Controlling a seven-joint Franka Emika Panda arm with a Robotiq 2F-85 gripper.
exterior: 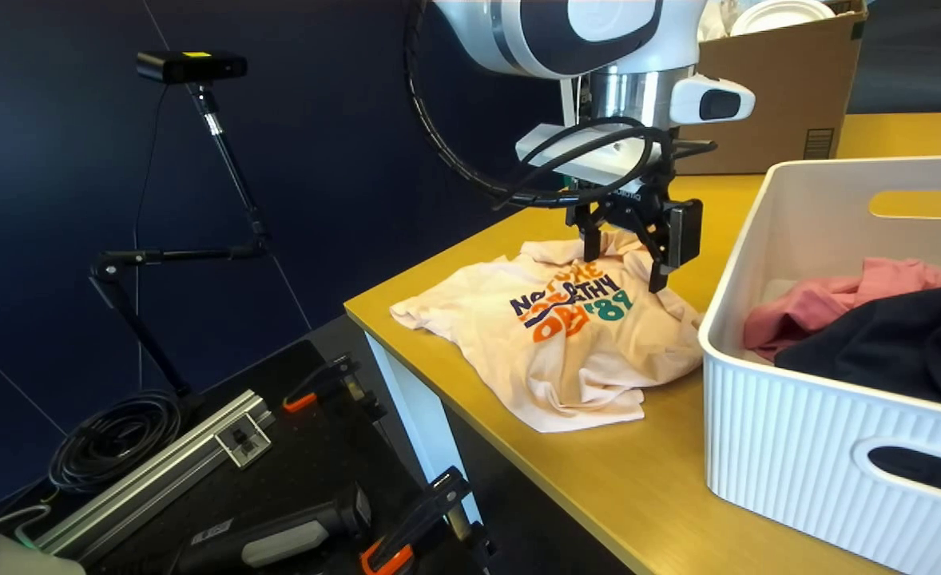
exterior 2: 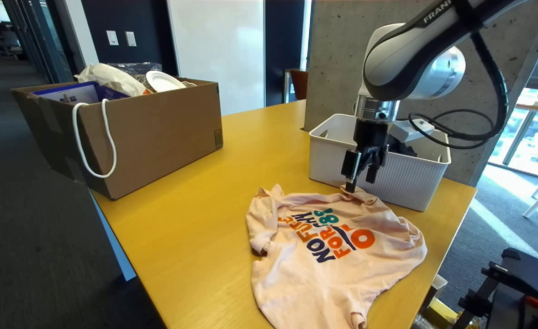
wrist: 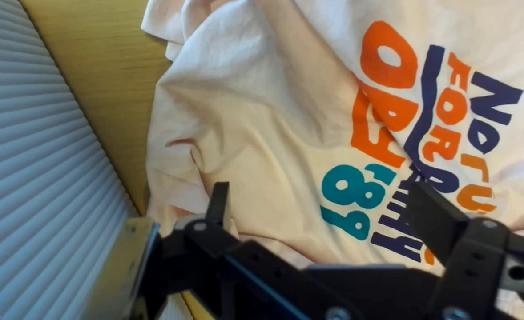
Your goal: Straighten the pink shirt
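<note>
Over a yellow table [exterior 2: 205,205], a white-and-black robot arm [exterior 2: 399,55] is hanging bent before me, its wrist pointing straight down. The black gripper [exterior: 625,271] is standing released, fingers [wrist: 219,204] spread well apart, above a rumpled pink shirt [exterior 2: 314,288] and near a ribbed white bin [exterior: 798,431]; whether a fingertip is touching the cloth, I cannot tell. The shirt is lying on the table just beside the bin. Pale letters [exterior 2: 437,11] on the arm are spelling "FRAN" before a dark band [exterior 2: 467,16] is cutting them off; the shirt's print [wrist: 422,120] is showing "NO" in navy, "FOR" in orange and "'89" in green, other letters sinking into folds.
</note>
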